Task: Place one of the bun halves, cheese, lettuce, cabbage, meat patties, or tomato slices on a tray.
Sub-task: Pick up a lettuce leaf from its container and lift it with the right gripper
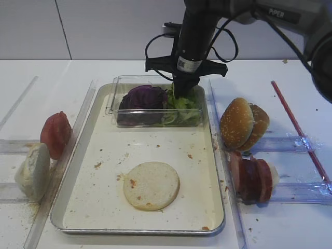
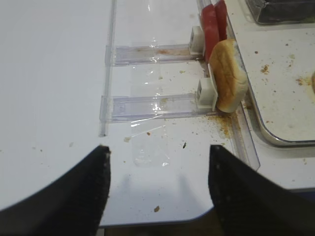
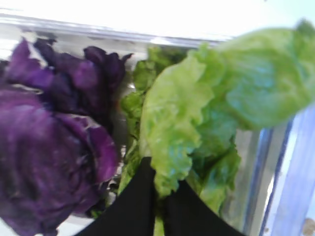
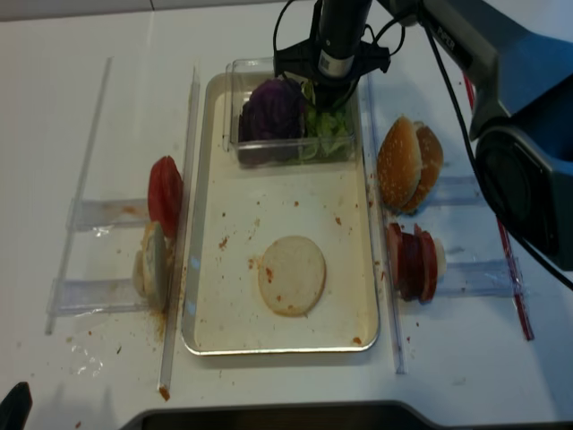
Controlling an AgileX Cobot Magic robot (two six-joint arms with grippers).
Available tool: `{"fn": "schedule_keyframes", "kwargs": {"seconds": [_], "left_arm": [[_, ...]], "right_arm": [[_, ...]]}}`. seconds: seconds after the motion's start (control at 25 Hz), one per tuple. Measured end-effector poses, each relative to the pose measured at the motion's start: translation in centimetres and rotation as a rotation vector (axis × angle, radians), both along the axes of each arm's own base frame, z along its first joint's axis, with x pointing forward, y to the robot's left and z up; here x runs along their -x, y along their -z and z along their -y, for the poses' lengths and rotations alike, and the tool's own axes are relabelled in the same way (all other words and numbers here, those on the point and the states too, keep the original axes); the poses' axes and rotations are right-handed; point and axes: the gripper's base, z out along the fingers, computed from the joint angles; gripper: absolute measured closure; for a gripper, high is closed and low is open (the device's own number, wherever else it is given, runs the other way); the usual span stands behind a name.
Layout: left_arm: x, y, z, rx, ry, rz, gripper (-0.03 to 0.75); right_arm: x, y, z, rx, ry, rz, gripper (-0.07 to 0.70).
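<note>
A light green lettuce [image 3: 197, 108] leaf lies in the right half of a clear plastic box [image 1: 117, 85], beside the dark purple cabbage [image 1: 145, 97]. My right gripper [image 3: 158, 189] reaches down into the box and is shut on the near edge of the lettuce [image 1: 185, 105]. The box stands at the far end of the silver tray [image 1: 67, 192]. A flat pale bun disc [image 1: 151, 185] lies on the tray's floor near the front. My left gripper [image 2: 157, 157] hangs open over the bare white table at the front left, with nothing between its fingers.
Two sesame bun halves [image 1: 239, 123] and red-brown slices [image 1: 254, 179] stand in clear racks right of the tray. A red tomato slice [image 1: 55, 134] and a pale bun piece [image 1: 33, 171] stand in racks on the left. A red rod [image 1: 298, 127] lies far right.
</note>
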Motion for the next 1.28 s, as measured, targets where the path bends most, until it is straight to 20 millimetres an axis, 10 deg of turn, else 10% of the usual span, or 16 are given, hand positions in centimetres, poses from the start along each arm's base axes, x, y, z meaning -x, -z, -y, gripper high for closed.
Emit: {"fn": "schedule_keyframes", "kwargs": {"seconds": [0.96,1.28], "left_arm": [[0.0,0.0,0.0,0.000,0.000,0.000,0.293],[0.0,0.0,0.0,0.000,0.000,0.000,0.293]], "right_arm": [[3.8,-10.7,0.3,-0.154,-0.021,0.155,0.571],[7.0,-10.7,-1.3,-0.142,-0.085,0.109,0.571]]}}
